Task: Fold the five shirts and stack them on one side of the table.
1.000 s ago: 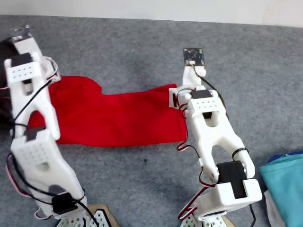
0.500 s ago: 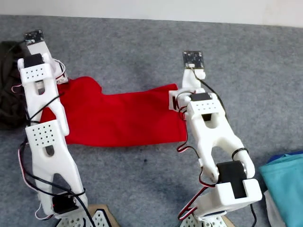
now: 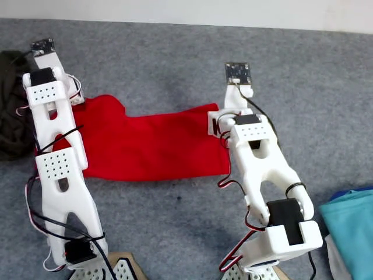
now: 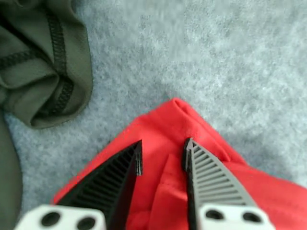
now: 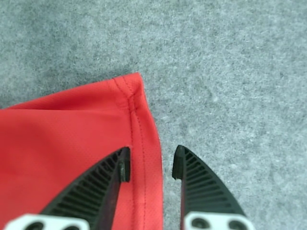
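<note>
A red shirt point(image 3: 151, 146) lies flat and folded into a long band across the middle of the grey table. My left gripper point(image 4: 163, 154) is open just above its far left corner point(image 4: 177, 108), with a raised fold of red cloth between the fingers. The left arm point(image 3: 49, 116) covers that end in the high view. My right gripper point(image 5: 151, 164) is open over the shirt's right hem point(image 5: 139, 124), one finger above the cloth and the other above bare table. The right arm point(image 3: 250, 140) stands at the shirt's right edge.
A dark olive shirt point(image 4: 33, 57) lies crumpled at the table's left edge point(image 3: 9, 116), close to the red corner. A teal shirt point(image 3: 349, 224) rests on light cloth at the near right. Grey table point(image 3: 145, 58) runs behind the red shirt.
The left arm has swung right, off the dark shirt, and now sits over the red shirt's left corner. The right arm and the red shirt have hardly moved.
</note>
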`<action>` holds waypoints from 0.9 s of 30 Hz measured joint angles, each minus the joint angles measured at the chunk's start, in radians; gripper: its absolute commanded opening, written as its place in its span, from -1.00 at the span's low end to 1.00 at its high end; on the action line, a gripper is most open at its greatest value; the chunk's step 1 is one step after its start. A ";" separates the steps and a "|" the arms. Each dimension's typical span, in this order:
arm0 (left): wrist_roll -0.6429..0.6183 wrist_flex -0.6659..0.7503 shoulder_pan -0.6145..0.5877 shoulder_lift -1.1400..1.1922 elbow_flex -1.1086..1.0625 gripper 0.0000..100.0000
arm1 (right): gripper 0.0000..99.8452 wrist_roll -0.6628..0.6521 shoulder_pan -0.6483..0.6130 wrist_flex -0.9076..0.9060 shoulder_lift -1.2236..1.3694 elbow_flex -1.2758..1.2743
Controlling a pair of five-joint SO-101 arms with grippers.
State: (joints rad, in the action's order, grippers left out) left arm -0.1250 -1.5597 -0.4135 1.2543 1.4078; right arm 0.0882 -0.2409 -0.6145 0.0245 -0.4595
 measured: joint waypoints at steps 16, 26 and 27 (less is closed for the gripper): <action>0.002 -0.195 0.046 0.002 0.164 -0.68 | -0.69 0.000 0.000 0.000 0.000 0.000; 0.000 -0.187 0.046 0.002 0.023 -0.69 | -0.69 0.000 0.000 0.000 0.000 0.000; 0.000 -0.183 0.046 0.000 0.021 -0.69 | -0.69 0.000 0.000 0.000 0.000 0.000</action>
State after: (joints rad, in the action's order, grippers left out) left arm -0.1250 -1.7423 -0.3675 1.2543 1.4293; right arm 0.0882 -0.2409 -0.6145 0.0245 -0.4595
